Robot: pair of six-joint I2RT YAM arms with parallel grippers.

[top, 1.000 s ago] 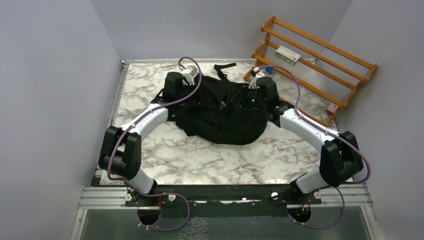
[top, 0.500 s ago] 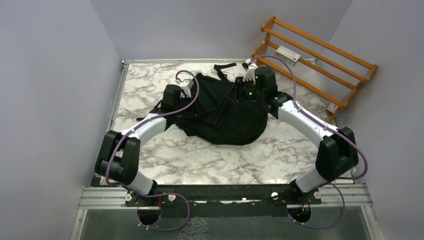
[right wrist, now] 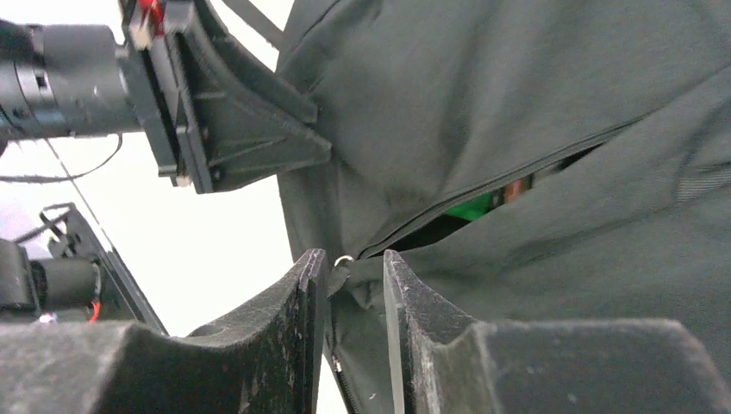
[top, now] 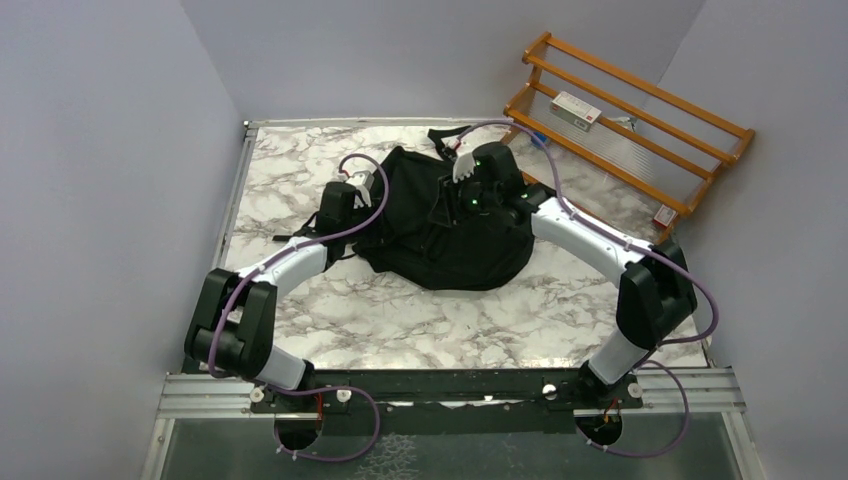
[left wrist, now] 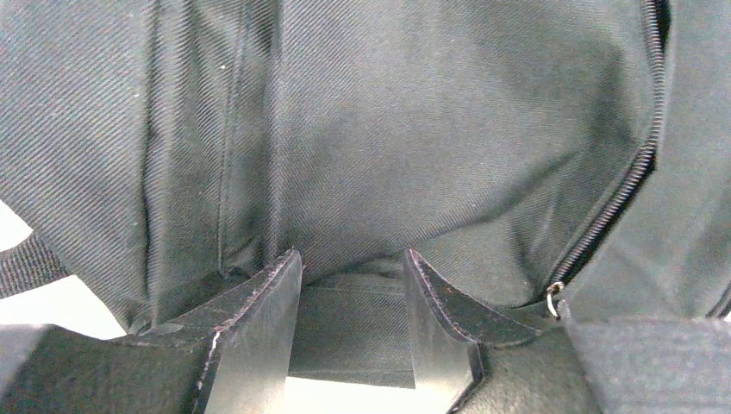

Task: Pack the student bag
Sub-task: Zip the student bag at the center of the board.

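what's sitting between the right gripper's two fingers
The zipper pull of the student bag, with a fold of its black fabric, shown in the right wrist view.

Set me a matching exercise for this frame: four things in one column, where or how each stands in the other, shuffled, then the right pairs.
1 left gripper
2 right gripper
3 wooden rack
4 white box

a lies on a rack shelf
b zipper pull between its fingers
c stands by the far right corner of the table
d fold of the student bag between its fingers

Pairs: 1-d, 2-b, 3-c, 4-a.
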